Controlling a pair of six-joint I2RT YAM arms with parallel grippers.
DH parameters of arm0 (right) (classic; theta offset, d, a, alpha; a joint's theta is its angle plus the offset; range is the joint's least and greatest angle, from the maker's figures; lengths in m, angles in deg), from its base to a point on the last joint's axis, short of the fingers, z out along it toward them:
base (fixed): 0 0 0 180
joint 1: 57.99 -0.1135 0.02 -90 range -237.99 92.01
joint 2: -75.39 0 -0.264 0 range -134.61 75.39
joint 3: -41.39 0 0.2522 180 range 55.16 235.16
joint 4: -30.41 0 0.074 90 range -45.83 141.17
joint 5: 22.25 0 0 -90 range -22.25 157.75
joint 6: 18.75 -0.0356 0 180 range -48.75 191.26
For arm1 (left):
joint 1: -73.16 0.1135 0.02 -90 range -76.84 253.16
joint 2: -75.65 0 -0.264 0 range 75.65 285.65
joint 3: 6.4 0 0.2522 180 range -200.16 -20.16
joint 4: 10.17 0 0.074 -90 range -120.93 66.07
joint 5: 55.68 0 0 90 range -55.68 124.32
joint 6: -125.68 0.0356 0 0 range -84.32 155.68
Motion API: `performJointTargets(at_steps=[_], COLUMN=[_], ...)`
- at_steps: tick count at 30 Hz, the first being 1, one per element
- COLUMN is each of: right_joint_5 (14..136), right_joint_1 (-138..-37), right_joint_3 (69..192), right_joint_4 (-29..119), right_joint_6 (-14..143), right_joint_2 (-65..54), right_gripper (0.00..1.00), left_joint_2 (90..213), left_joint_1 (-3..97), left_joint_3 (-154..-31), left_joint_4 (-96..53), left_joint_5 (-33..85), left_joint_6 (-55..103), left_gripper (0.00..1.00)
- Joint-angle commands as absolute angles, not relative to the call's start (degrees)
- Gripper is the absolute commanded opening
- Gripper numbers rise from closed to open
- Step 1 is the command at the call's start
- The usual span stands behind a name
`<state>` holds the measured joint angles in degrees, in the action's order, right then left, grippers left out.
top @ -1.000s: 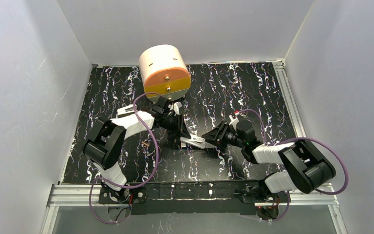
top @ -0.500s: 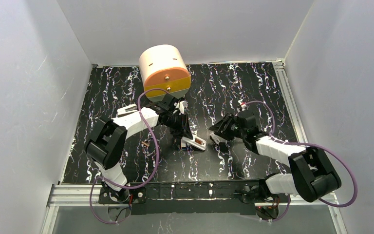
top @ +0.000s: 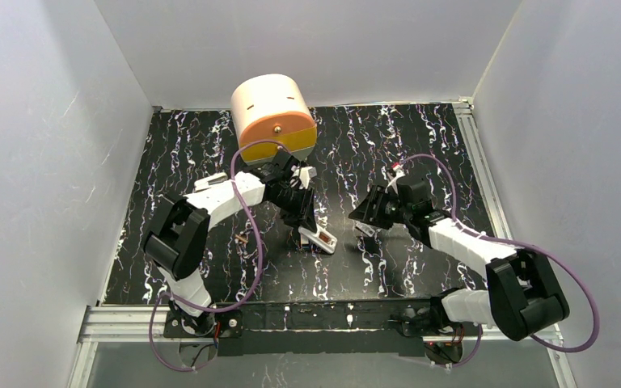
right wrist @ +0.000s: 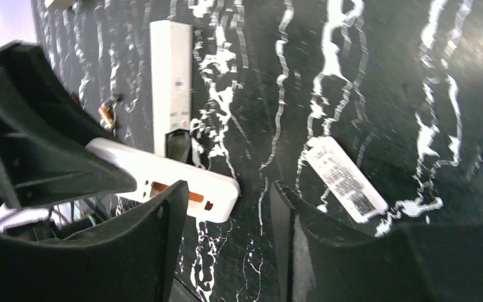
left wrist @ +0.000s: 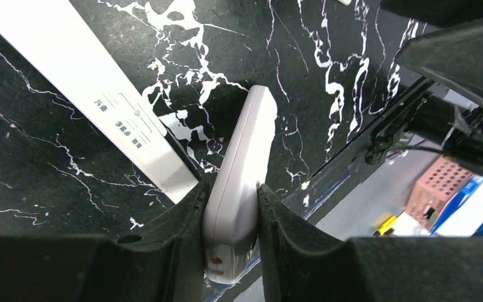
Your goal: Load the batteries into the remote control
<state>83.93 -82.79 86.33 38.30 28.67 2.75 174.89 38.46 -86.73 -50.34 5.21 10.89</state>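
Jaws on the left gripper (left wrist: 231, 192) are clenched on one end of the remote control (left wrist: 245, 151), holding it on its long edge near the centre of the table (top: 420, 153). Its open bay faces the right gripper (right wrist: 226, 189), whose jaws are released and empty at the remote's 3 o'clock. One of the batteries (top: 242, 238) lies at the remote's 9 o'clock, beyond the left arm. Reaching across risks knocking that arm. The end-only pinch may let the remote pivot under an insertion push, and the slim round cell could roll away.
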Motion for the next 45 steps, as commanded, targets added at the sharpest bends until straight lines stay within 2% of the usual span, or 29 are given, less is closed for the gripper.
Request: performJointTargets(at_steps=[1,2,3,8,12,16,18,22,26,33,34,35,37,39,43,45], right_joint_5=[96.7,100.5,103.9,116.6,119.5,116.9,117.2,120.2,118.5,120.2,119.7,118.9,115.8,112.8,105.9,104.4], right_joint_1=[-83.0,-83.2,-83.2,-84.0,-86.8,-94.9,-99.3,-101.4,-101.6,-101.7,-101.7,-101.7,-101.7,-101.7,-101.7,-101.7], right_joint_3=[90.2,90.3,90.2,87.0,86.8,88.9,89.5,89.7,89.8,90.2,90.5,90.8,91.4,91.1,89.6,88.9], right_joint_4=[37.8,37.3,36.6,26.8,24.6,25.4,24.8,24.3,27.4,21.1,20.6,19.8,18.4,14.5,4.4,-0.4], right_joint_6=[39.6,41.6,43.4,42.9,43.2,43.7,43.7,42.5,43.8,37.3,36.5,35.5,33.3,29.7,20.1,17.1], right_joint_2=[5.9,6.6,7.2,11.7,12.9,10.5,9.6,10.4,15.5,19.5,19.6,19.7,19.8,19.6,17.1,16.5], right_gripper=[0.72,0.82,0.86,0.96,0.99,0.96,0.9,0.67,0.59,0.22,0.2,0.13,0.08,0.06,0.06,0.07], left_joint_2=[171.9,171.0,170.0,167.0,164.0,160.9,160.1,157.4,154.2,150.8,150.3,149.8,148.8,146.9,142.6,140.9], left_joint_1=[38.2,38.2,38.2,38.2,38.1,38.1,38.1,38.1,38.1,38.1,38.1,38.1,38.1,38.1,38.4,38.4], left_joint_3=[-90.3,-90.9,-91.4,-96.3,-97.2,-98.6,-100.1,-100.4,-98.6,-96.8,-96.4,-96.1,-94.8,-92.4,-89.3,-87.6], left_joint_4=[-57.2,-57.7,-58.0,-63.2,-64.7,-66.1,-68.4,-71.7,-72.9,-65.9,-63.5,-61.5,-54.3,-44.4,-32.2,-26.9], left_joint_5=[0.7,-1.3,-2.8,-10.4,-17.3,-18.1,-20.2,-22.6,-23.5,-26.8,-26.3,-25.8,-25.9,-24.1,-13.2,-10.0], left_joint_6=[21.7,23.7,25.7,38.2,45.8,48.3,49.8,50.5,49.4,41.6,38.7,35.4,28.1,19.5,8.1,4.1], left_gripper=[0.0,0.0,0.0,0.0,0.0,0.0,0.0,0.0,0.0,0.0,0.03,0.09,0.33,0.49,0.62,0.63])
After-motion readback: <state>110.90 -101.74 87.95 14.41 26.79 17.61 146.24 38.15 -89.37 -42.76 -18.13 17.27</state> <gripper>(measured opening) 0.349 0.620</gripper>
